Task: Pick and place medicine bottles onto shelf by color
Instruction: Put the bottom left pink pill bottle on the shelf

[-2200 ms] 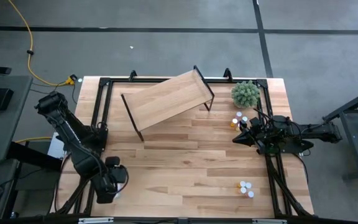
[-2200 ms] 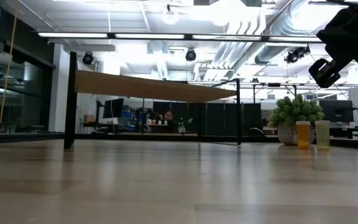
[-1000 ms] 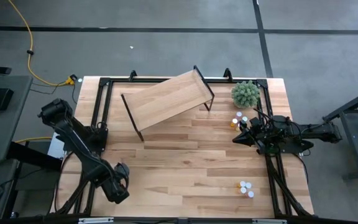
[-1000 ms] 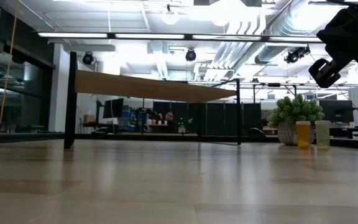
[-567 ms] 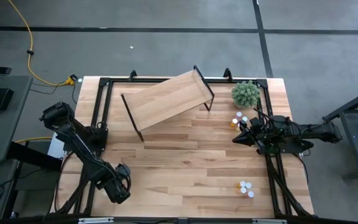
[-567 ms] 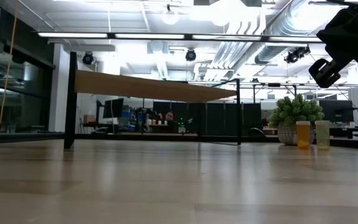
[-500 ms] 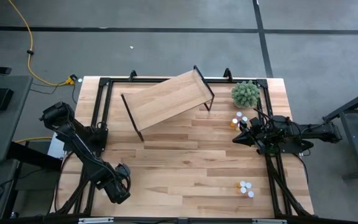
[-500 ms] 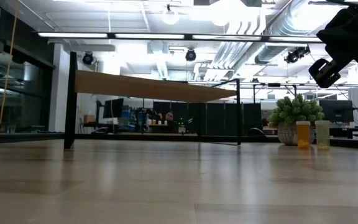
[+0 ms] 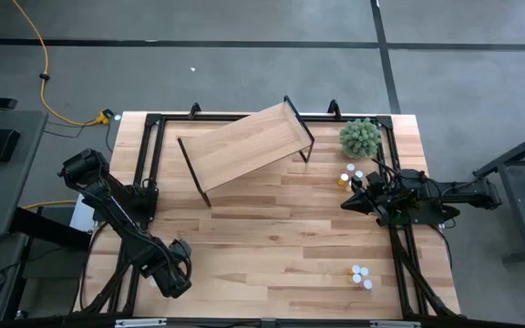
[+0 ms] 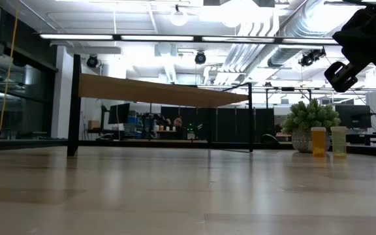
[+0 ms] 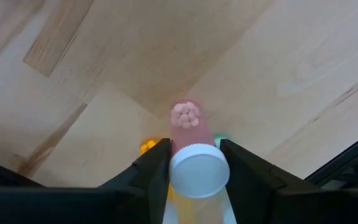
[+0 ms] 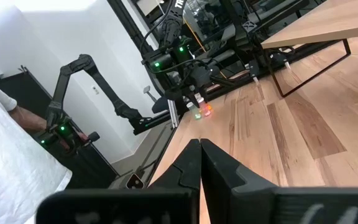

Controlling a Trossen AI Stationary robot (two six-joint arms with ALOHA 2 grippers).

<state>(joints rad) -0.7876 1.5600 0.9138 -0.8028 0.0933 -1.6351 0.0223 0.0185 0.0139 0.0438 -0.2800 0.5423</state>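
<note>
My left gripper point(image 9: 173, 273) is over the table's near left part, shut on a pink medicine bottle point(image 11: 185, 121) with a white cap point(image 11: 199, 171). A yellow bottle point(image 11: 146, 147) and a teal bottle point(image 11: 222, 138) show just beyond its fingers. My right gripper point(image 9: 346, 202) is shut and empty, raised near the right edge. A few bottles point(image 9: 349, 175) stand beside it and a few more point(image 9: 361, 275) at the near right. The shelf point(image 9: 244, 146) stands askew on its black legs at the far middle. My left gripper pinches the pink bottle between its two fingers point(image 11: 157, 162), which sit on the two sides of its cap end point(image 11: 178, 155). The fingers point down from above and lie along the bottle. The cap faces the wrist and the bottom faces the table. Whether the bottom touches the table I cannot tell.
A fuzzy green plant point(image 9: 360, 138) in a pot stands at the far right, just beyond the bottles; an orange point(image 10: 318, 140) and a yellowish bottle point(image 10: 339, 140) stand next to it. Black frame rails point(image 9: 139, 173) run along the table's sides. A person's white sleeve point(image 12: 5, 162) shows beyond the table.
My left gripper moved down a little about two seconds ago and has kept still in the last second. My right arm has not moved.
</note>
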